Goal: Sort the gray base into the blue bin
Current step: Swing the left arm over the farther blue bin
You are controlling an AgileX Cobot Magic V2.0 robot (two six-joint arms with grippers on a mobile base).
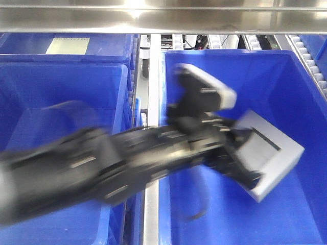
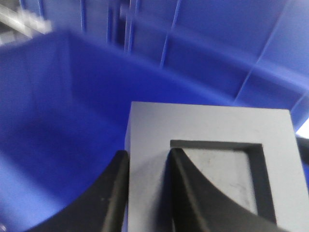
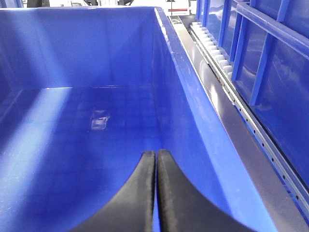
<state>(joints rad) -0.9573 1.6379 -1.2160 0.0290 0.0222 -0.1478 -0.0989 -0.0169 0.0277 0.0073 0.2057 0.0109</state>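
The gray base [image 1: 273, 153] is a matte block with a square recess, hanging tilted over the right-hand blue bin [image 1: 265, 76]. My left gripper [image 1: 241, 149] reaches in from the left, blurred, and is shut on it. In the left wrist view one wall of the gray base [image 2: 207, 125] sits between the fingers of my left gripper [image 2: 148, 157], with one finger inside the recess and blue bin wall [image 2: 58, 106] behind. My right gripper [image 3: 156, 155] is shut with nothing in it, well above the smooth floor of a blue bin [image 3: 72, 145].
A second blue bin [image 1: 51, 97] stands on the left, with a labelled blue bin [image 1: 66, 46] behind it. A metal rail [image 1: 153, 76] separates the bins. A steel bar [image 1: 153, 20] crosses the top. A roller track [image 3: 217, 53] runs beside the bin.
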